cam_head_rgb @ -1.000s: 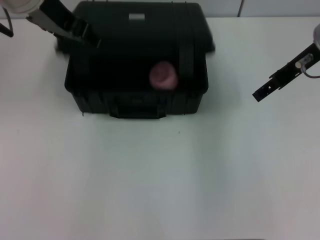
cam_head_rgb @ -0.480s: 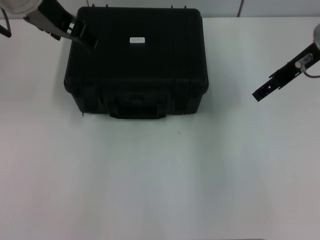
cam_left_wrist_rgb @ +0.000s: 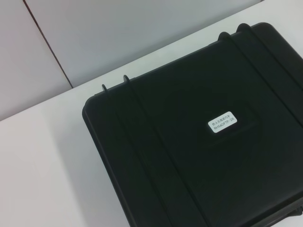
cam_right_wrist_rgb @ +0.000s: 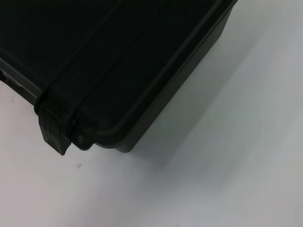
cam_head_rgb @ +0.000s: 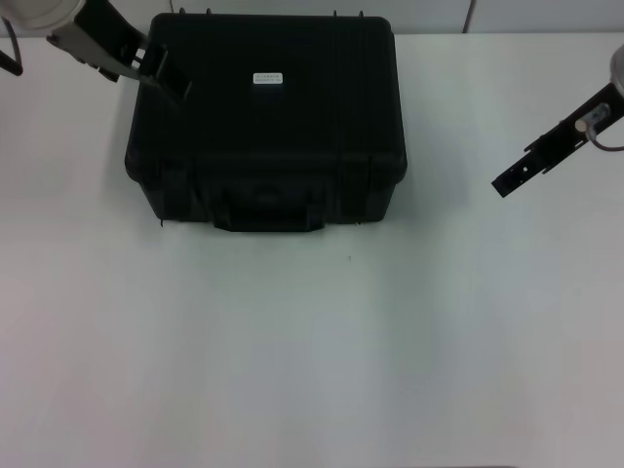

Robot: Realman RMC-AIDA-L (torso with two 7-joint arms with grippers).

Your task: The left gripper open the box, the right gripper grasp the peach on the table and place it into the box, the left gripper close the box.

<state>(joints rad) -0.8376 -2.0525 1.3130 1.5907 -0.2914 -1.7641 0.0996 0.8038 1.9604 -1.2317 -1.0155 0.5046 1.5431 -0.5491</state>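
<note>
The box (cam_head_rgb: 273, 127) is a large black case at the back of the table (cam_head_rgb: 312, 351), with its lid down and a white label (cam_head_rgb: 266, 77) on top. The label (cam_left_wrist_rgb: 222, 122) and lid also fill the left wrist view. The peach is hidden from every view. My left gripper (cam_head_rgb: 171, 80) hangs open over the lid's back left corner, holding nothing. My right gripper (cam_head_rgb: 507, 183) hovers over bare table to the right of the box, well apart from it. The right wrist view shows a front corner of the box (cam_right_wrist_rgb: 118, 71) with a latch (cam_right_wrist_rgb: 54, 130).
A grey wall (cam_left_wrist_rgb: 118, 33) rises behind the table's far edge. White tabletop stretches in front of the box and to both sides.
One second ago the lid stood open with the peach showing inside the box; the lid has come down over it. The left gripper stayed still. The right arm has not moved.
</note>
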